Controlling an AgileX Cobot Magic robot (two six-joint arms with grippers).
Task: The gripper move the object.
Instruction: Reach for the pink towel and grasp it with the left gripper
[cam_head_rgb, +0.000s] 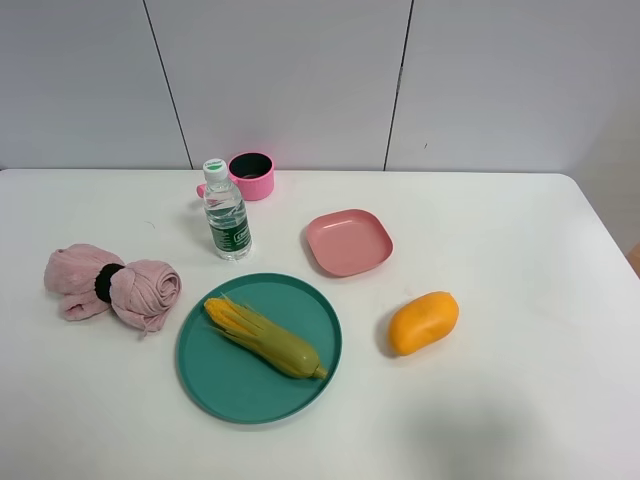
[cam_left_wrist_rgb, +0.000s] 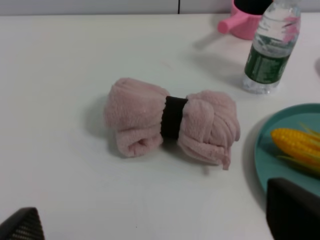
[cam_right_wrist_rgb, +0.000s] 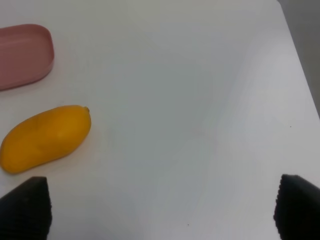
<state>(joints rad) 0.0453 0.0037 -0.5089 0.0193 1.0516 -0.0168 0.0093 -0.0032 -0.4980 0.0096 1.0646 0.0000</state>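
Note:
The pale-pink rolled towel with a black band round its middle lies on the white table at the left, beside the teal plate. In the left wrist view the towel lies ahead of my left gripper, whose dark fingertips stand wide apart and hold nothing. My right gripper is also open and empty, its fingertips spread over bare table near the mango. Neither gripper shows in the high view.
A teal plate holds a corn cob. A water bottle and pink cup stand behind it. A small pink square plate and a mango lie to the right.

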